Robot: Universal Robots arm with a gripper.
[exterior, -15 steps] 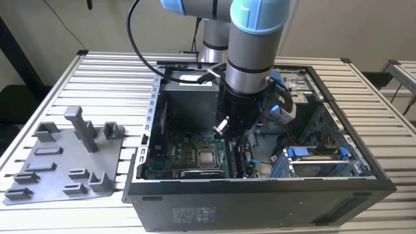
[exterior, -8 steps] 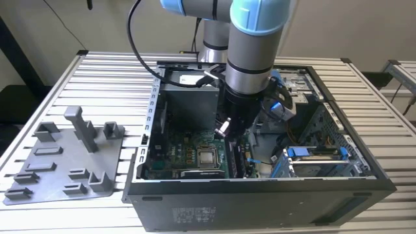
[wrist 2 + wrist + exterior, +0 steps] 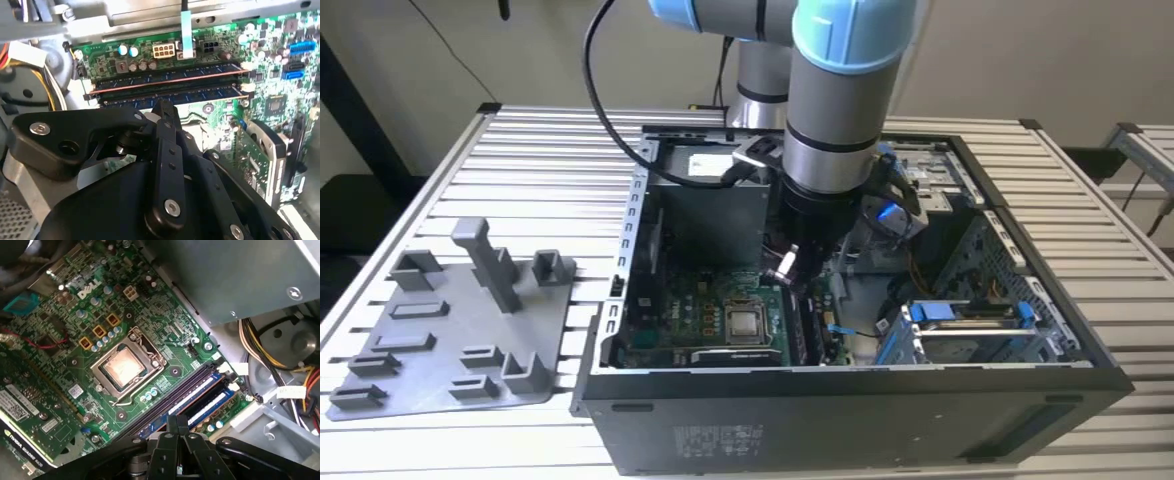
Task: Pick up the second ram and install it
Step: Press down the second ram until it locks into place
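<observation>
End effector: my end effector was lowered into the open computer case, its tip just above the green motherboard. In the second wrist view the end effector showed its fingertips drawn together at the edge of the memory slots; in the first wrist view the end effector came to a narrow point over the same slots.
Grip: the fingers looked closed to a thin tip with no stick between them, though I could not tell for sure whether the tip was touching the board below.
Second ram: the second ram lay seated in the slot nearest my fingertips, just ahead of them, its blue-black edge running lengthwise between the white end latches. In the first wrist view the second ram sat directly beyond my tip.
Neighbouring stick: another memory stick stood in the slot one further out from me, parallel to the first.
Processor socket: the processor socket sat further out from my tip, past the slots.
Tray: the grey holder tray rested on the desk outside the case, well apart from me.
</observation>
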